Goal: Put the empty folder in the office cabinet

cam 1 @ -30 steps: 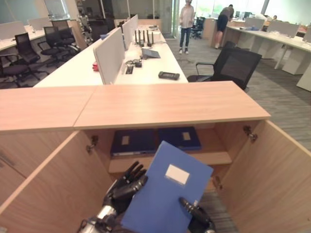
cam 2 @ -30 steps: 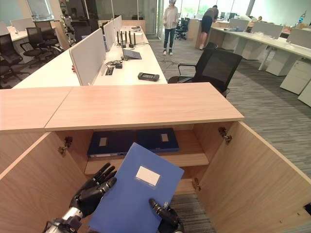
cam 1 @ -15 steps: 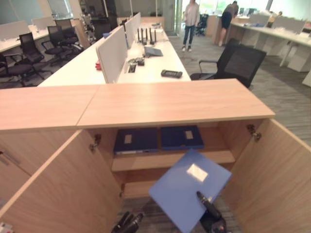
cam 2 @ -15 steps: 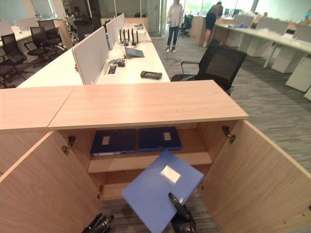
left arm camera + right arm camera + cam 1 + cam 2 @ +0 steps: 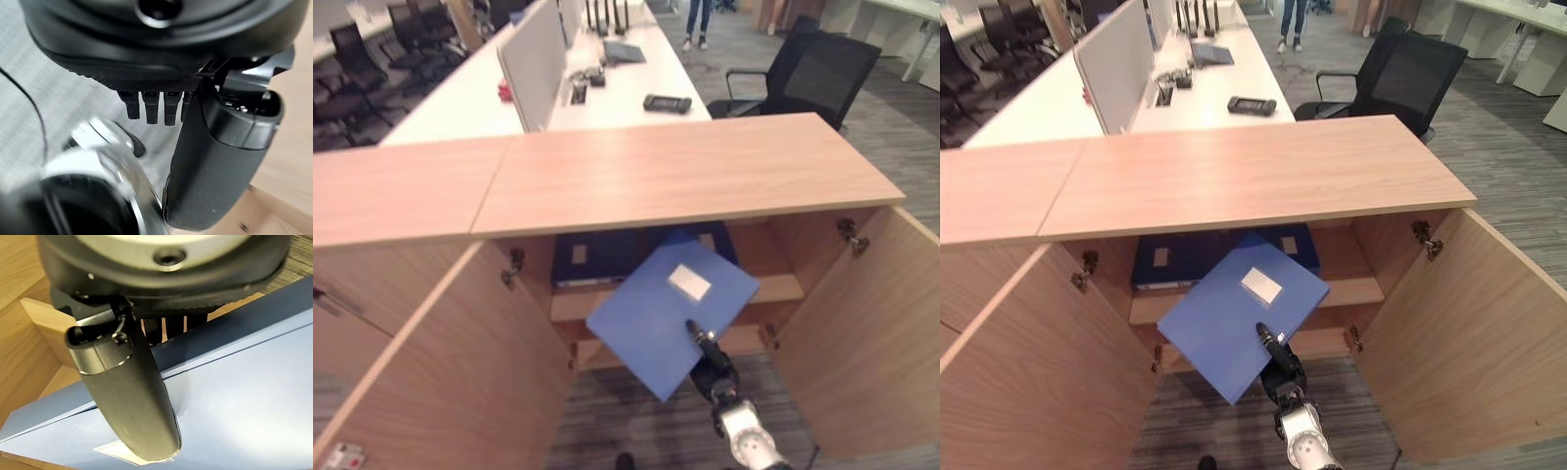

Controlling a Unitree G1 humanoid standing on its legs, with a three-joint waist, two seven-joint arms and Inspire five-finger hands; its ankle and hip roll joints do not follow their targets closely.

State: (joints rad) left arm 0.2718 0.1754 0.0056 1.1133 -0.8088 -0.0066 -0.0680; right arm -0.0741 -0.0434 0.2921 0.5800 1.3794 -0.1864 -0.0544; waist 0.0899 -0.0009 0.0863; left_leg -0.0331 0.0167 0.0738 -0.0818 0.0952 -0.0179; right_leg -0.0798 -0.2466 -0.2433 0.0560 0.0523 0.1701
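Tilting up and away from the right hand (image 5: pixel 1281 364), the blue folder (image 5: pixel 1234 318) is being carried in front of the open office cabinet (image 5: pixel 1253 176), its far corner overlapping the edge of the upper shelf (image 5: pixel 781 289) in both eye views. The hand is pinching the folder at its near edge: in the right wrist view the thumb (image 5: pixel 128 396) is lying flat on the top cover beside the white label (image 5: pixel 117 450), and the fingers are passing beneath the board. So the folder is stretching forward from the hand, toward the shelf, with its flat face turned upward and one corner leading, not a straight edge.

That is the relation the next move seems to turn on. Beyond the leading corner, two dark binders (image 5: pixel 592 257) are lying flat on the upper shelf, taking up most of its width. The folder is sitting skewed to the shelf front, so I judge the wrist needs to square it and level it before pushing it in on top of the binders or into the lower space; which level is meant cannot be told.

Both cabinet doors (image 5: pixel 1449 333) are standing wide to either side of the hand, well apart from the folder.

The left hand (image 5: pixel 215 161) is showing in its own wrist view, away from the folder, fingers relaxed and holding nothing. The right hand is plainly the one nearer.
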